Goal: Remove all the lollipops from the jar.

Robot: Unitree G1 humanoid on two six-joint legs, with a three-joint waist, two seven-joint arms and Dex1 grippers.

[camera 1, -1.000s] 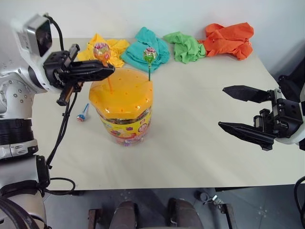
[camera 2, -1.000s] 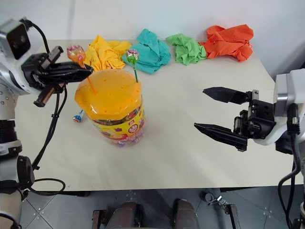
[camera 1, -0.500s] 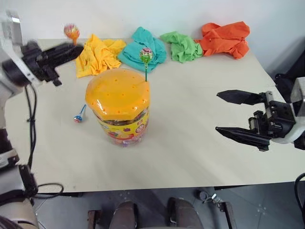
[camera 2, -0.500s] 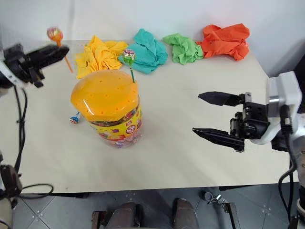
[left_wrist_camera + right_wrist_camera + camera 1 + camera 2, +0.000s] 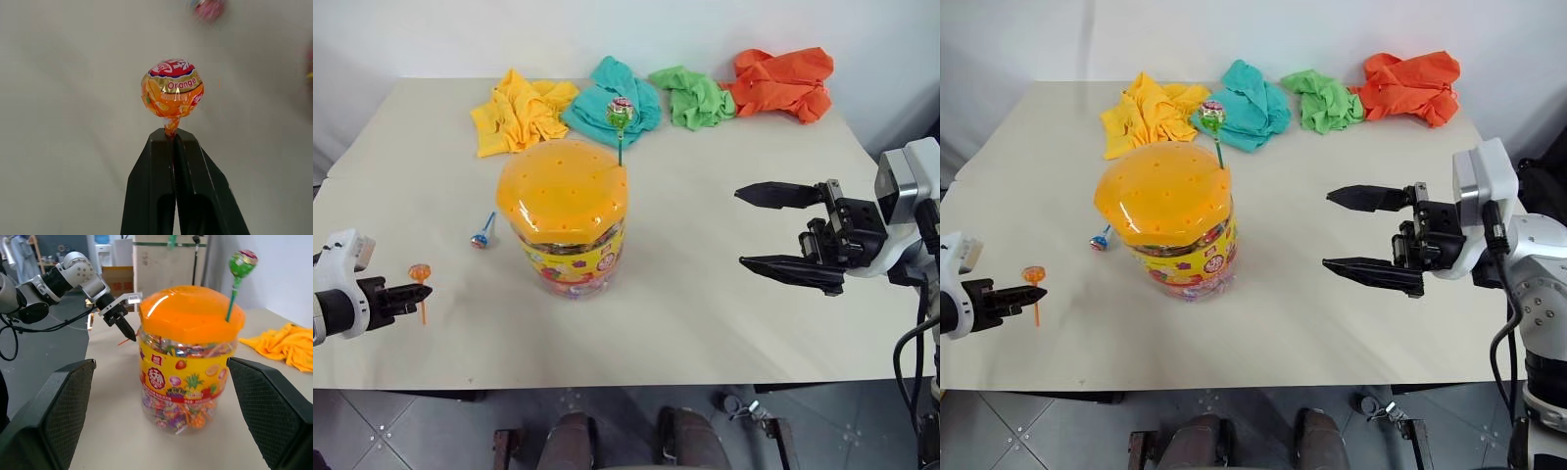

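The jar (image 5: pixel 564 220) stands mid-table, a clear tub with a yellow candy label and an orange holed lid. A green lollipop (image 5: pixel 620 114) stands upright in a hole at the lid's far right edge. To the left of the jar, a blue lollipop (image 5: pixel 481 236) lies on the table. My left gripper (image 5: pixel 415 291) is low over the table's front left, shut on the stick of the orange lollipop (image 5: pixel 172 94). My right gripper (image 5: pixel 739 227) hovers open to the right of the jar, pointing at it, with nothing between its fingers.
Four crumpled cloths lie along the table's far side: yellow (image 5: pixel 520 114), teal (image 5: pixel 613 96), green (image 5: pixel 696 96) and orange (image 5: pixel 784 80). The table's front edge (image 5: pixel 607 384) runs some way nearer me than my left gripper.
My left gripper has carried the orange lollipop from above the jar's lid out to the left and down to the table's front left. The right gripper stays open and has barely shifted.
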